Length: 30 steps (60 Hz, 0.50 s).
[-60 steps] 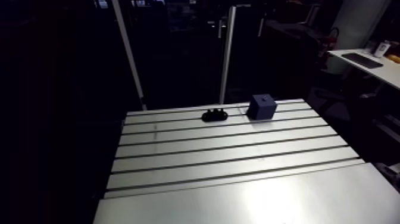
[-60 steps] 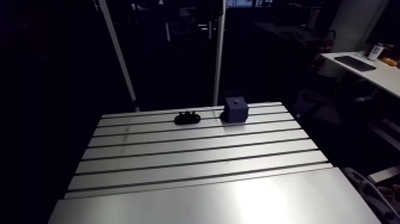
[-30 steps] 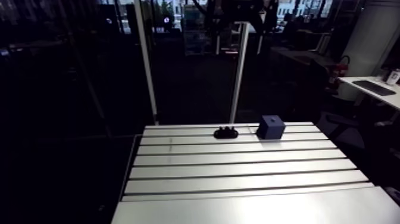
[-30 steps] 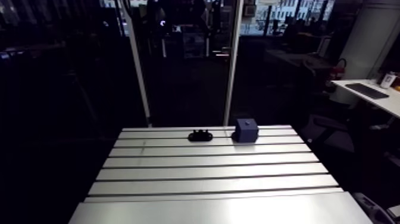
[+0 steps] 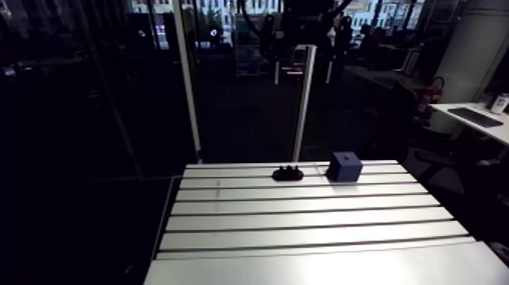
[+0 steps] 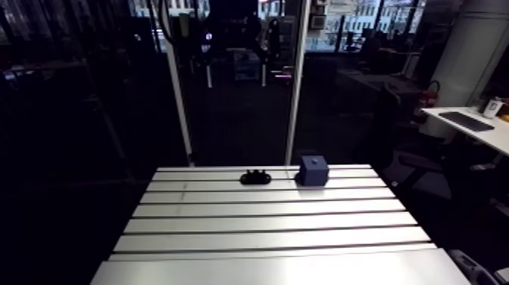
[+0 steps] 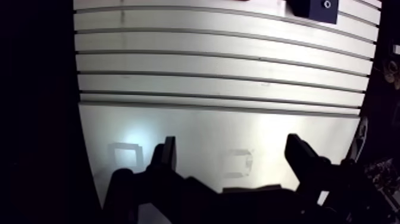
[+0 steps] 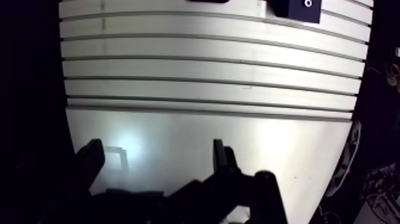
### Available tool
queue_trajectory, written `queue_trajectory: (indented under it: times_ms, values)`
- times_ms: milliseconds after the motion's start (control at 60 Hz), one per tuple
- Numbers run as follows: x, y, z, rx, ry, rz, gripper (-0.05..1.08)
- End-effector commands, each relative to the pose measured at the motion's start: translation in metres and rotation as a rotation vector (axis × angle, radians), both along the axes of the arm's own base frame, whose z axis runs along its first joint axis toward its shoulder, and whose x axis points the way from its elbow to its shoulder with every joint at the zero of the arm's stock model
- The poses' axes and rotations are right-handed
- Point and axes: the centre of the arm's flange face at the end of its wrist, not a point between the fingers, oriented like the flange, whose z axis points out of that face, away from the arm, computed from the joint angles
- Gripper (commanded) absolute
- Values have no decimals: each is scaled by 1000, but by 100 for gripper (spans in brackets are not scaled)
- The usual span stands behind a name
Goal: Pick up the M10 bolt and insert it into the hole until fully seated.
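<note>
Looking down past the claw [image 7: 232, 146], I see its two fingers [image 7: 168, 154] spread wide with nothing between them, above the smooth near strip of the table [image 7: 208, 59]. Well ahead, among the farthest slots and off to one side, sits the blue block [image 7: 314, 9], its hole [image 7: 327, 5] facing up. Near it lies a small black knobbed lump [image 5: 288, 173], too small for me to confirm as the bolt.

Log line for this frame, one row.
phase: pre-grasp | jaws: open, empty, over smooth end of table | blue block: far edge, hole on top | small black object: beside block, apart
</note>
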Motion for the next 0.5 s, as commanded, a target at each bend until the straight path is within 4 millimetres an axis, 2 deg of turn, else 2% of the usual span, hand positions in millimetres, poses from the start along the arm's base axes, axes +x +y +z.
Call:
queue_trajectory:
  times_ms: [17,500]
  values:
    - [-2,0,-1,0,0,0,1]
    - [-6,-3,-5,-1,11,6,1]
